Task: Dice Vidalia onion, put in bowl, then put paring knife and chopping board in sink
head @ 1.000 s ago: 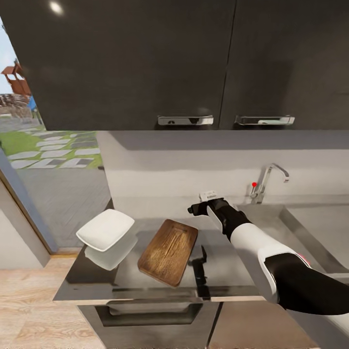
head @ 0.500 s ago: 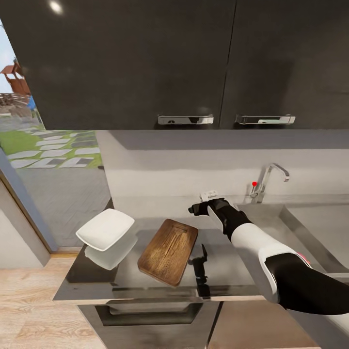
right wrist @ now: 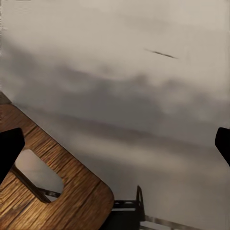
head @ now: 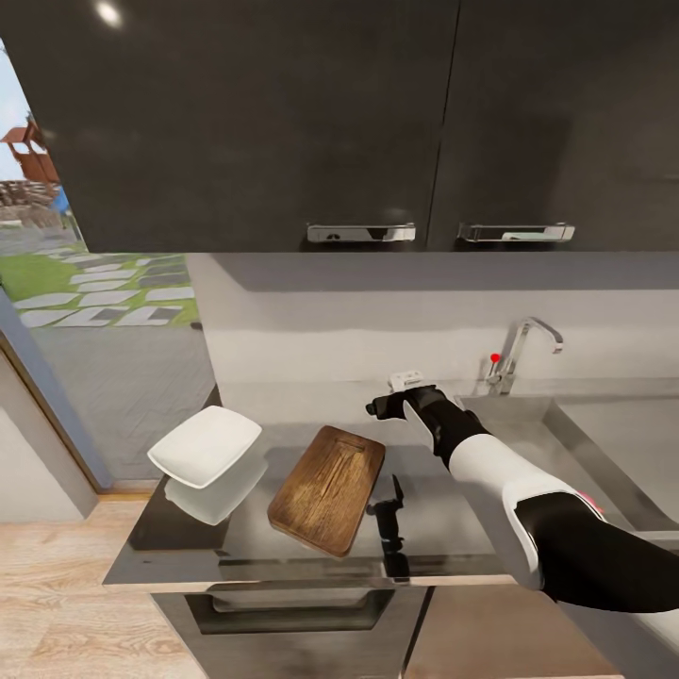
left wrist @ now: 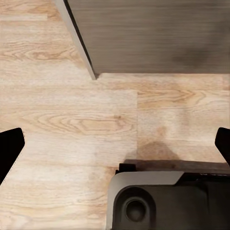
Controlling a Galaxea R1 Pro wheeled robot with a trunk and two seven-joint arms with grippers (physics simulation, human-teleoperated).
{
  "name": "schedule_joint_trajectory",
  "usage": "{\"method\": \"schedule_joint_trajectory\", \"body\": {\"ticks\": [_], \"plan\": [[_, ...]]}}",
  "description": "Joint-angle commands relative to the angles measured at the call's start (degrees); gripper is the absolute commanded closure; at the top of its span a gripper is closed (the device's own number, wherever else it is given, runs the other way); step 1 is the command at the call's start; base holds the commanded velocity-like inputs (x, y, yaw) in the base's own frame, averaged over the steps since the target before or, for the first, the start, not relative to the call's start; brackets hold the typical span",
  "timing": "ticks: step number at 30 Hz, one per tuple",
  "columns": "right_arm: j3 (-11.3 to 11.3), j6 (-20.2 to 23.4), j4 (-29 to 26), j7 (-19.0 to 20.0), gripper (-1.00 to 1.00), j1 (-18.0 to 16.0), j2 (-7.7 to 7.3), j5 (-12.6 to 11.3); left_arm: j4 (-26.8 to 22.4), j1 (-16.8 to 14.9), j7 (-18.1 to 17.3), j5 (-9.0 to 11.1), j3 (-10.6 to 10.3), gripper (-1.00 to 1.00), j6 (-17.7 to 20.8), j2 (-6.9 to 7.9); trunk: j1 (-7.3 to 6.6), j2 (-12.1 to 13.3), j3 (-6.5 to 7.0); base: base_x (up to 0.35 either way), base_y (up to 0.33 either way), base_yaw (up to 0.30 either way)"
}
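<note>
The chopping board (head: pixel 328 488) lies slantwise on the grey countertop (head: pixel 443 528), its slot hole end away from the front edge. In the right wrist view the board's slotted corner (right wrist: pixel 72 191) is close below the fingers. The white bowl (head: pixel 204 446) sits left of the board near the counter's left end. My right gripper (head: pixel 377 408) hovers open above the counter just beyond the board's far end, with nothing between its fingers (right wrist: pixel 115 143). The sink (head: pixel 604 443) with its chrome tap (head: pixel 514 363) lies to the right. My left gripper (left wrist: pixel 115 143) hangs open over the wooden floor. The Vidalia onion is in the sink, mostly hidden by my right arm, and the paring knife is out of view.
Dark wall cabinets (head: pixel 377 123) with metal handles hang over the counter. The glossy top mirrors the bowl and my right arm as a dark shape (head: pixel 389 517). A glass door (head: pixel 85 311) to the garden stands at the left. The robot's base (left wrist: pixel 158 201) is below the left gripper.
</note>
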Motion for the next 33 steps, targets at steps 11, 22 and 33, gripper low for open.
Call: {"method": "schedule_joint_trajectory", "body": {"ticks": [11, 22, 33], "plan": [[0.3, 0.3, -0.1, 0.2, -1.0, -0.1, 0.39, 0.1, -0.4, 0.0, 0.0, 0.1, 0.0, -1.0, -0.1, 0.2, 0.04, -0.1, -0.42, 0.0, 0.0, 0.0], [0.3, 0.3, -0.1, 0.2, -1.0, -0.1, 0.29, 0.0, -0.3, 0.0, 0.1, 0.1, -0.3, -1.0, -3.0, -0.01, 0.04, -0.1, -0.74, 0.0, 0.0, 0.0], [0.3, 0.3, -0.1, 0.2, -1.0, -0.1, 0.4, 0.0, 1.0, 0.0, 0.1, 0.2, -0.2, -1.0, -3.7, -0.05, 0.04, -0.1, -1.47, 0.0, 0.0, 0.0]]}}
